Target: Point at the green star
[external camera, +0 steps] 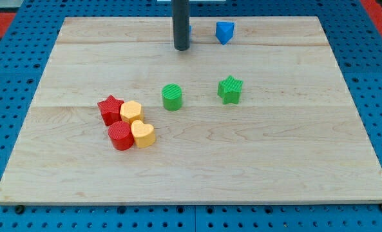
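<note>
Pale wooden board (197,174) on blue perforated table (10,71).

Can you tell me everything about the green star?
The green star is a small chunky block with ribbed-looking sides and a flat top, lying flat on the wooden board, right of centre. Nothing touches it. The green cylinder sits apart on its left, and my tip is farther up and left.

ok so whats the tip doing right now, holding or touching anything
My tip: a bare rod with no jaws, holding nothing, touching no block, near the view's top, up and to the left of the green star.
</note>
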